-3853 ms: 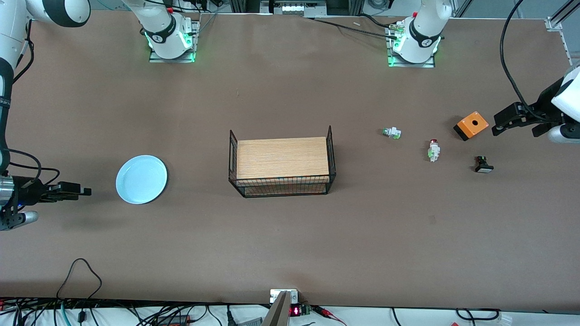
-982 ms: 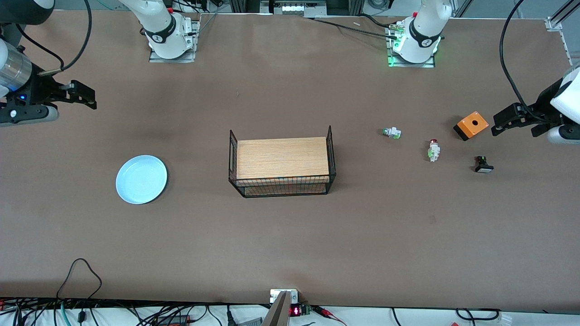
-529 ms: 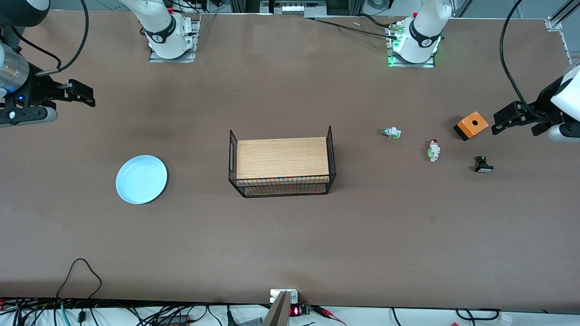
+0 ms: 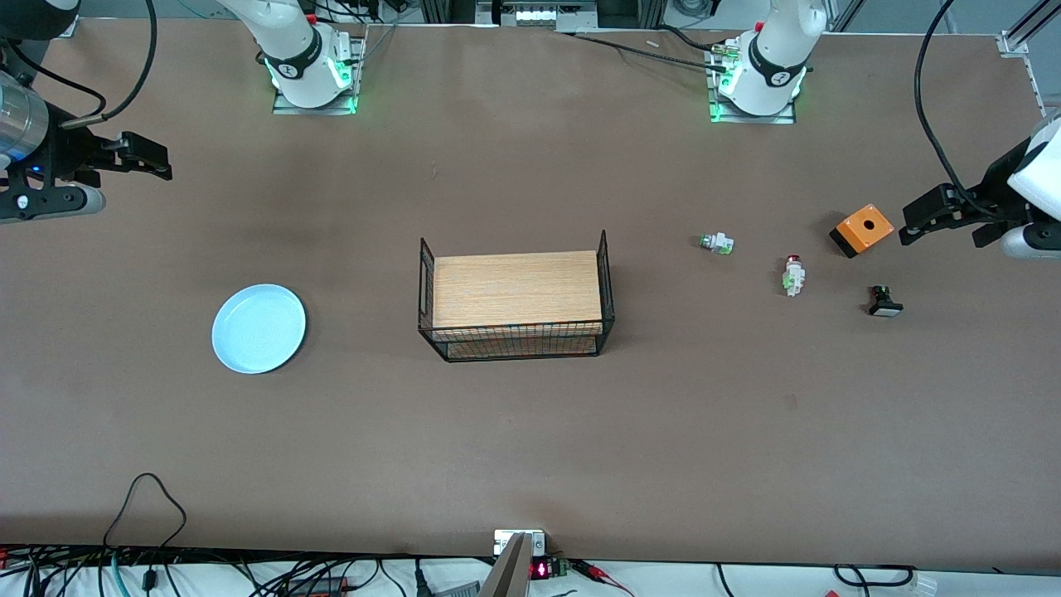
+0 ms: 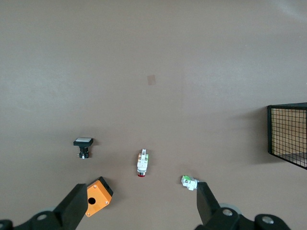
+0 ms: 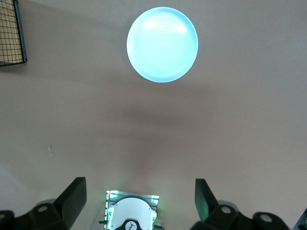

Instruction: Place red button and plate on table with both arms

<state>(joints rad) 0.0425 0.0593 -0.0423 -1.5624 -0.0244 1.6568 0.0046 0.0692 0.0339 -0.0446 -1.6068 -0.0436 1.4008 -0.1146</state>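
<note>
The red button (image 4: 794,274) lies on its side on the brown table (image 4: 514,448), toward the left arm's end; the left wrist view shows it (image 5: 142,164) with its red cap. The pale-blue plate (image 4: 259,328) rests flat on the table toward the right arm's end, and the right wrist view shows it (image 6: 162,44) too. My left gripper (image 4: 908,225) hangs open and empty over the table beside an orange box, apart from the button (image 5: 140,191). My right gripper (image 4: 164,162) is open and empty over bare table, well away from the plate (image 6: 139,184).
A black wire basket with a wooden floor stands mid-table. Around the red button lie an orange box (image 4: 862,230), a black button with a white face (image 4: 885,302) and a white-green part (image 4: 717,243). Both arm bases stand along the table's edge farthest from the front camera.
The right gripper, which was low beside the plate earlier, now hangs over bare table toward its base and has drifted only slightly in the last second. The left arm, plate and button are unmoved.
</note>
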